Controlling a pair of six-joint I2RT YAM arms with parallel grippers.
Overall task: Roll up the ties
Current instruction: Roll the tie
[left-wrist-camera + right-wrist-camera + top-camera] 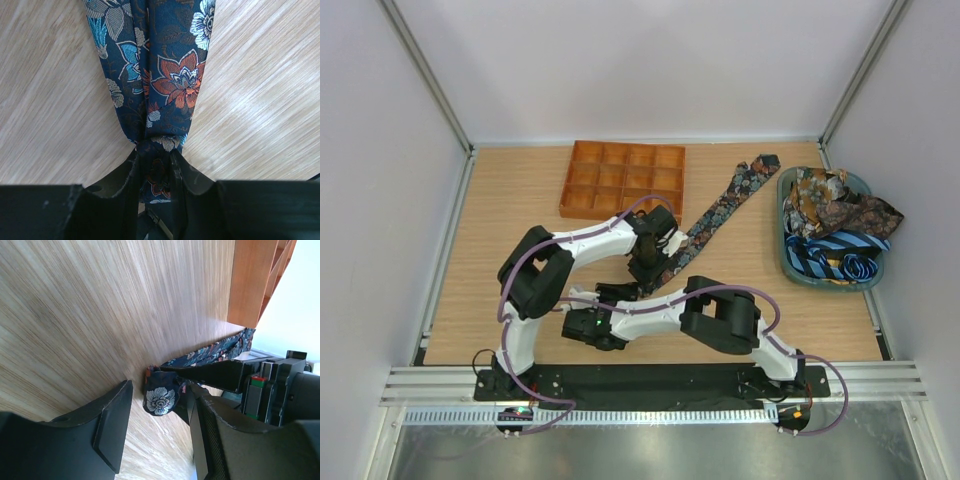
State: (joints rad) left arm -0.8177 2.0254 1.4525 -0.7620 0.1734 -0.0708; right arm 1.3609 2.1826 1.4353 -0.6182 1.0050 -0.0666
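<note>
Left wrist view: the left gripper (pixel 155 157) was clamped tight on the folded middle of the floral tie (pixel 172 75), with cloth bunched between its jaws. The rest of the tie ran flat along the table (pixel 260 110), straight ahead of the fingers.
Right wrist view: the right gripper (pixel 159 390) stood partly open and held nothing. The tie's small rolled middle (pixel 159 401) sat between its fingers, apparently touching neither, and the left gripper's finger (pixel 215 374) pinned the cloth just beyond it.
Top external view: both grippers met over the tie's folded middle, and its wide blade lay far ahead of them.
Other ties: a heap (pixel 835 225) lay in a basket (pixel 785 250), well off to the right arm's outer side.
Tray: an orange gridded tray (pixel 620 180) sat beyond the left gripper.
Risk, unrolling: the tiny coil would probably spring loose if the left jaws let go before the right ones closed.
Risk, collision: the fingers of the two arms were crowded together, so a careless closing could strike metal.
Risk, skew: the smooth fabric could slip and wind crooked.
Writing: none was legible, only small red and green marks on the left gripper's body.
</note>
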